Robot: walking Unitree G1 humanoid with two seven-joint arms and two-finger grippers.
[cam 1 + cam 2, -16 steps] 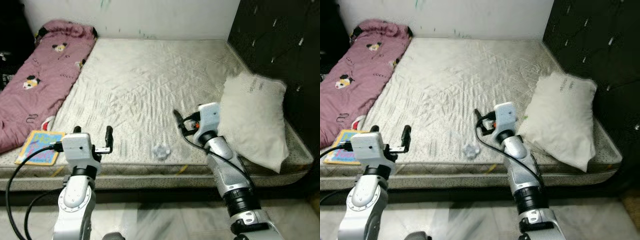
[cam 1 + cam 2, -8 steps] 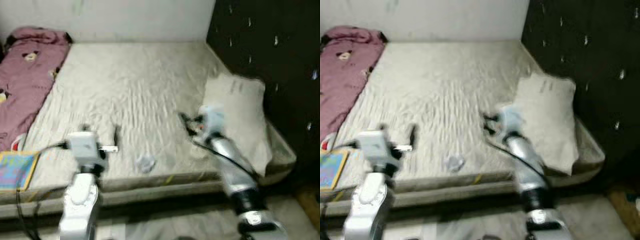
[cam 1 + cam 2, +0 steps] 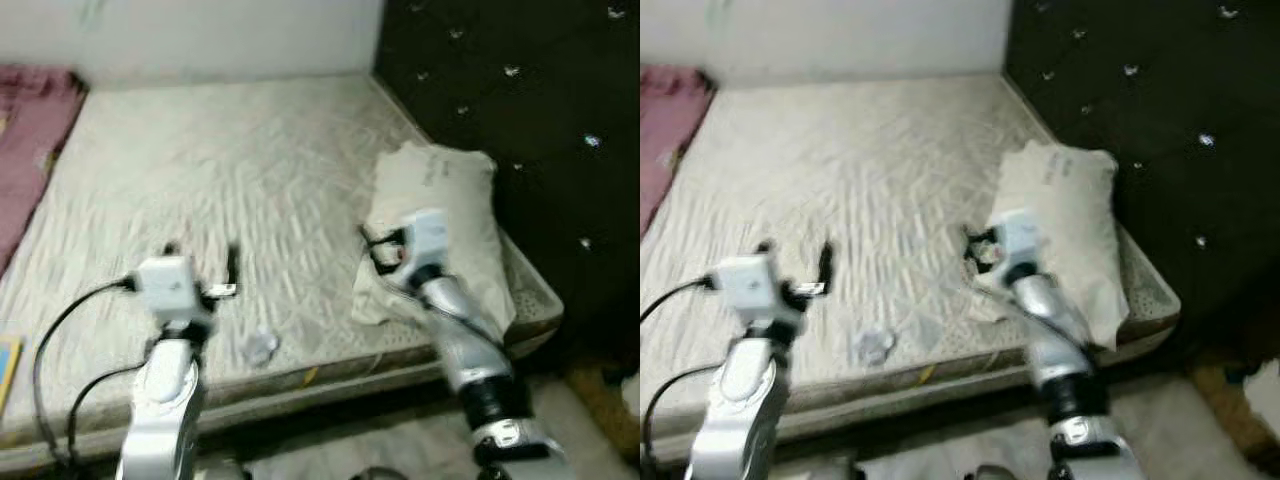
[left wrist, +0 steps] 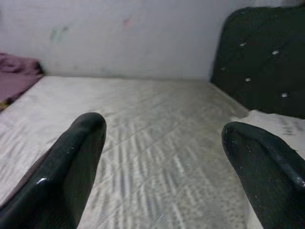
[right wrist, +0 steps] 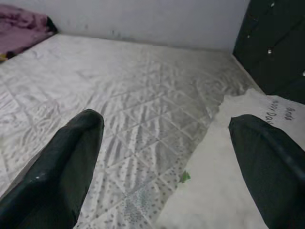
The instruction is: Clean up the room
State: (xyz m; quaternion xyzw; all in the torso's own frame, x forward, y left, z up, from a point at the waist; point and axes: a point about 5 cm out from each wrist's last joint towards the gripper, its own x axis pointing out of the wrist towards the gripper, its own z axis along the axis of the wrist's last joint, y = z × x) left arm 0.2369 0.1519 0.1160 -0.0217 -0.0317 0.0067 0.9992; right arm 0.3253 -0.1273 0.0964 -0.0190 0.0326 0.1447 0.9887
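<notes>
Scene: robot at the foot edge of a bare mattress [image 3: 250,160], both arms raised over it, head views blurred (camera likely mid-turn, so treat positions as approx.).
Left gripper [image 3: 200,262]: fingers spread wide, holding nothing, above the mattress near its front edge.
Right gripper [image 3: 368,248]: also wide apart and empty, at the near corner of the pillow [image 3: 440,215].
Task item: crumpled white wad [image 3: 260,345] lies on the mattress close to the front edge, between the two arms, nearer your left one, touching neither.
Risk 1: reach now w/ the picture smeared and you may miss the wad or nudge it off the edge onto the floor.
Risk 2: right fingers sit so near the pillow that a sweep toward the wad could snag or drag it.
Risk 3: wad looks light and soft; a loose pinch may let it slip.
Count: 1 wad, 1 pillow, 1 mattress, 1 pink blanket [image 3: 25,140] at far left, 1 dark tufted headboard [image 3: 520,120], 2 grippers.
</notes>
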